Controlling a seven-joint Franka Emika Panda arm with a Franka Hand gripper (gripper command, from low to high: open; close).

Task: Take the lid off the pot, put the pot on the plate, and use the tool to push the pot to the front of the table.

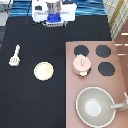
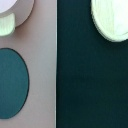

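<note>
The gripper (image 1: 54, 20) is seen at the exterior view's top, raised over the far edge of the black worktop (image 1: 30, 100), with nothing held and nothing touched; it is spread open. Every task thing lies well apart from it, toward the exterior view's bottom. Nearest to the gripper is the pot (image 1: 82, 64), set on the pinkish stove counter (image 1: 72, 90) among the black burners (image 1: 103, 51), with the lid (image 1: 81, 62) on top of it, so the first step is judged not yet done. Farther out from the gripper, on the worktop itself, the plate (image 1: 43, 70) is found lying bare, and the tool (image 1: 14, 57) rests beyond it toward the exterior view's left, untouched. The large grey sink (image 1: 96, 105) stands farthest from the gripper. By the wrist view a close patch beneath the hand is shown: the counter's straight edge against the worktop, one burner (image 2: 12, 83), a pale rim of the plate (image 2: 112, 20) and a pale round edge that may be the pot. The tool and sink are given only by the exterior view.
</note>
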